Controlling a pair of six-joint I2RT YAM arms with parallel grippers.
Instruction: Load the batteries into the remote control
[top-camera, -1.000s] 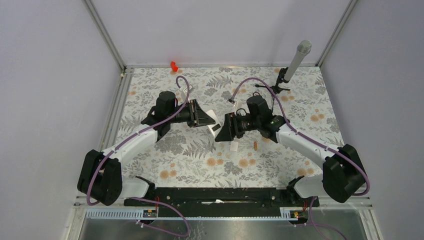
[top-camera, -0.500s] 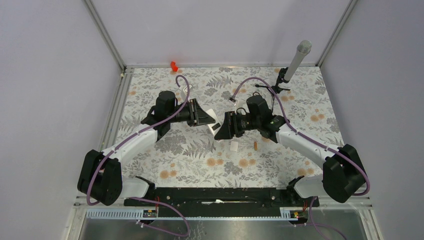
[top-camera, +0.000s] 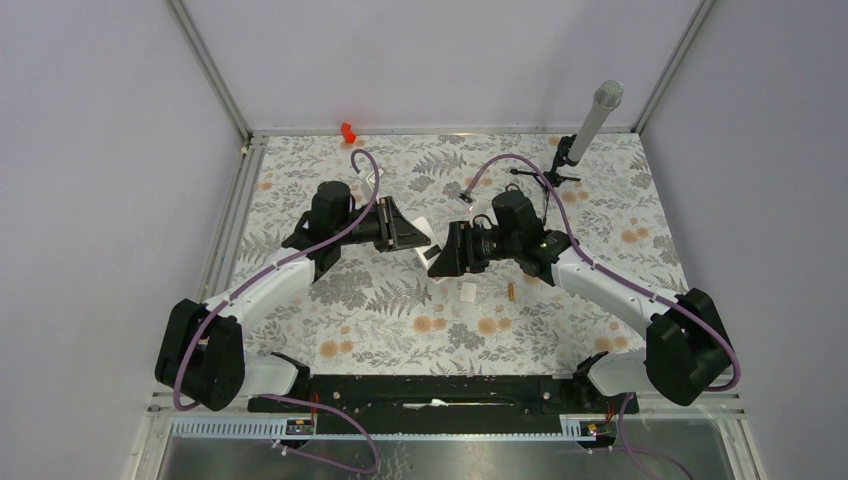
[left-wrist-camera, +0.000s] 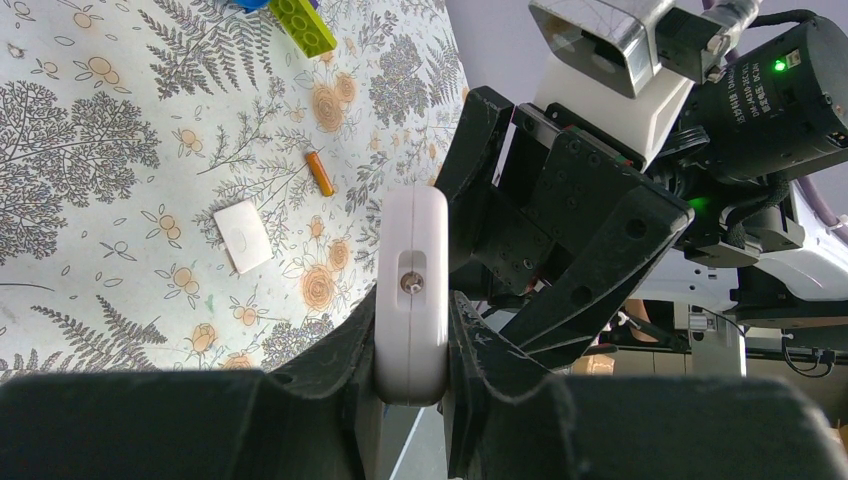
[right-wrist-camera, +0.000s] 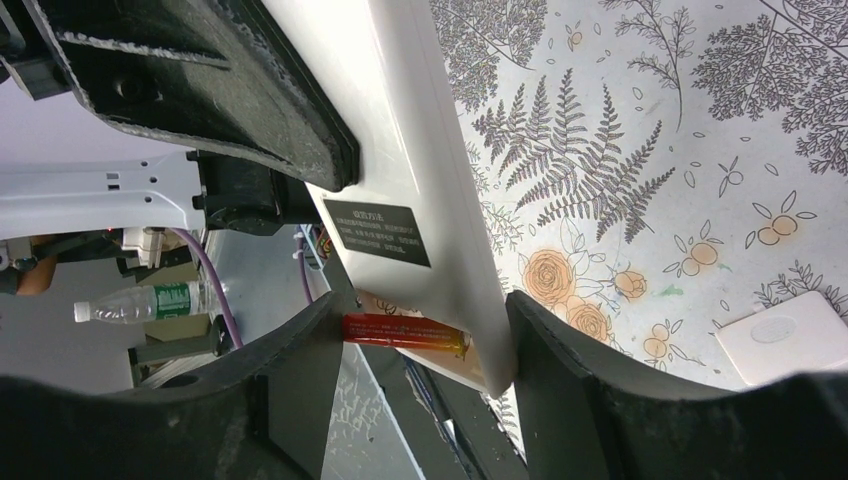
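My left end effector (left-wrist-camera: 412, 340) grips the remote control (left-wrist-camera: 410, 250), my right end effector (right-wrist-camera: 425, 320) pinches one battery (right-wrist-camera: 403, 333) against it, and next I must push it in.

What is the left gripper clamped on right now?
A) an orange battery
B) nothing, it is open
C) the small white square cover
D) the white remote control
D: in the left wrist view the left gripper squeezes the remote control edge-on between its fingers, while the cover lies on the table.
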